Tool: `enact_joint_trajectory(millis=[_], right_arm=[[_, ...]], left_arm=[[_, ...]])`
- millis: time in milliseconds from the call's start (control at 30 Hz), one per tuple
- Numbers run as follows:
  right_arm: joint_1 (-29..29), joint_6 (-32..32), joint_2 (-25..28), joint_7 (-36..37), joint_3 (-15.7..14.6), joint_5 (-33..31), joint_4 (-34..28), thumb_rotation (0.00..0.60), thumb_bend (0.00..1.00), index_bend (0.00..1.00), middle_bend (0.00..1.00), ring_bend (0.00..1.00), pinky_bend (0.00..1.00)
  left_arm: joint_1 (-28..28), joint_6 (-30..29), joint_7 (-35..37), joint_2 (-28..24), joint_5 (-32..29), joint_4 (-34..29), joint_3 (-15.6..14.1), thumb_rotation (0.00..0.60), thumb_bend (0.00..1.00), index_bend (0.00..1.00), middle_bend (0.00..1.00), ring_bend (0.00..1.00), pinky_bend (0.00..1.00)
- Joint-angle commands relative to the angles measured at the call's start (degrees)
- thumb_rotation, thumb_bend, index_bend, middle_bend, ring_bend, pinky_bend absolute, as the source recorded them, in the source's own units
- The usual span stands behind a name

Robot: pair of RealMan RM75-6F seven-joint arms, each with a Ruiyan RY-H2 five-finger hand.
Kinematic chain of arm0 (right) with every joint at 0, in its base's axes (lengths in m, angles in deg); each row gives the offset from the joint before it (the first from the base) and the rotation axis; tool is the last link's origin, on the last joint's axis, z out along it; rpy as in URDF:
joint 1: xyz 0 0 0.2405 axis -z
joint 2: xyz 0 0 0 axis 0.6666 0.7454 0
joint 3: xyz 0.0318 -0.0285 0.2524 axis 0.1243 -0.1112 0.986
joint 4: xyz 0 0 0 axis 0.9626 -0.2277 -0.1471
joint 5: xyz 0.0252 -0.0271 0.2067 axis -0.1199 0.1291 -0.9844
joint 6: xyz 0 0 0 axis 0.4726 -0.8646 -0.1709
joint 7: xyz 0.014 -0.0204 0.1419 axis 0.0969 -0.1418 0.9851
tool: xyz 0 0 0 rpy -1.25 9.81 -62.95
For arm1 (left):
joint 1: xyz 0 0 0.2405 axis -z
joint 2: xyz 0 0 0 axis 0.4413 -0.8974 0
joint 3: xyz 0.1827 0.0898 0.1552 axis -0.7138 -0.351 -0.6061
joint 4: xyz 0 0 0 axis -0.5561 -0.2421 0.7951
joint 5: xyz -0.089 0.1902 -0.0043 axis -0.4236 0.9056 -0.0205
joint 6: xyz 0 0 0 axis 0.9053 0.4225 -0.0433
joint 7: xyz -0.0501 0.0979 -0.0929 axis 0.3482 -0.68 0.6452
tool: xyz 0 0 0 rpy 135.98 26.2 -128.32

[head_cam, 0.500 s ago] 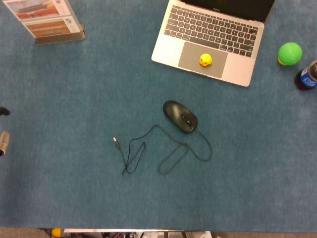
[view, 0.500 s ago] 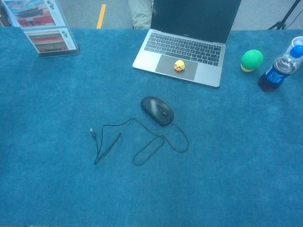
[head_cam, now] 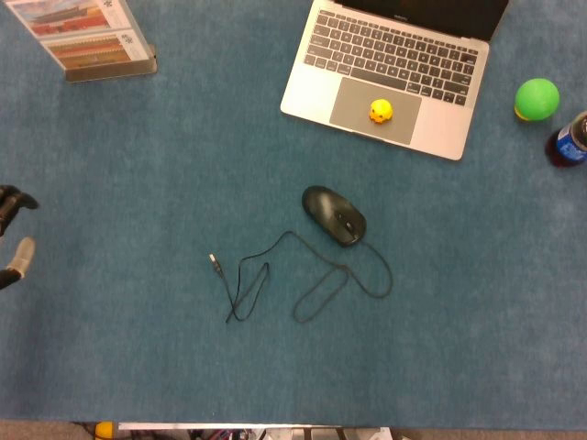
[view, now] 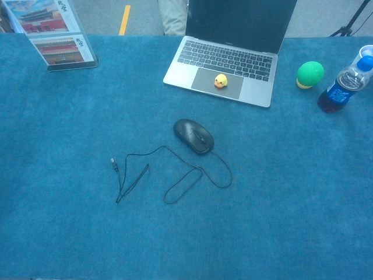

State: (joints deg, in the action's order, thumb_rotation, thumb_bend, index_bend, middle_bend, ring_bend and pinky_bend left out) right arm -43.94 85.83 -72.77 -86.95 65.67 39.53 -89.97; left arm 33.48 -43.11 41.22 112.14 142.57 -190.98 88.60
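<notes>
A black wired mouse lies mid-table on the blue cloth, its cable looping to a loose plug. Behind it stands an open silver laptop with a small yellow duck toy on its trackpad. Only the fingertips of my left hand show at the far left edge of the head view, spread apart, holding nothing, far from the mouse. My right hand is in neither view.
A leaflet stand sits at the back left. A green ball and a blue-capped bottle stand at the back right. The table's front edge runs along the bottom.
My left hand's fingertips have come slightly further into the head view from the left edge. Nothing else has moved.
</notes>
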Motion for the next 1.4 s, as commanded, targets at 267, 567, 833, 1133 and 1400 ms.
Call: enact_joint_trajectory(millis=[267, 567, 833, 1133, 1400], right_arm=[[-0.38, -0.39, -0.03, -0.27, 0.1, -0.01, -0.41, 0.6, 0.37, 0.61, 0.45, 0.35, 0.42], [-0.18, -0.53, 0.07, -0.14, 0.15, -0.78, -0.06, 0.6, 0.37, 0.61, 0.45, 0.35, 0.42], [0.19, -0.53, 0.13, -0.25, 0.1, -1.47, 0.05, 0.6, 0.37, 0.61, 0.45, 0.35, 0.42], [0.53, -0.21, 0.29, -0.51, 0.08, -1.66, -0.03, 0.6, 0.37, 0.61, 0.45, 0.35, 0.42], [0.57, -0.47, 0.36, -0.66, 0.1, -1.98, -0.05, 0.6, 0.37, 0.61, 0.45, 0.35, 0.42]], left_arm=[[10.43, 13.91, 8.7, -0.99, 2.96, -0.92, 0.25, 0.6, 0.37, 0.37, 0.36, 0.3, 0.25], [16.97, 21.07, 12.54, 5.57, 3.83, 2.62, 0.35, 0.6, 0.37, 0.39, 0.36, 0.3, 0.19], [20.54, 25.34, 9.67, 11.54, 6.82, 6.31, -2.26, 0.6, 0.37, 0.39, 0.36, 0.3, 0.15], [22.95, 26.75, 8.78, 17.77, 9.28, 11.48, -4.57, 0.6, 0.37, 0.4, 0.34, 0.28, 0.15], [23.6, 24.83, 9.07, 22.78, 9.11, 15.85, -4.59, 0.6, 0.37, 0.45, 0.13, 0.01, 0.0]])
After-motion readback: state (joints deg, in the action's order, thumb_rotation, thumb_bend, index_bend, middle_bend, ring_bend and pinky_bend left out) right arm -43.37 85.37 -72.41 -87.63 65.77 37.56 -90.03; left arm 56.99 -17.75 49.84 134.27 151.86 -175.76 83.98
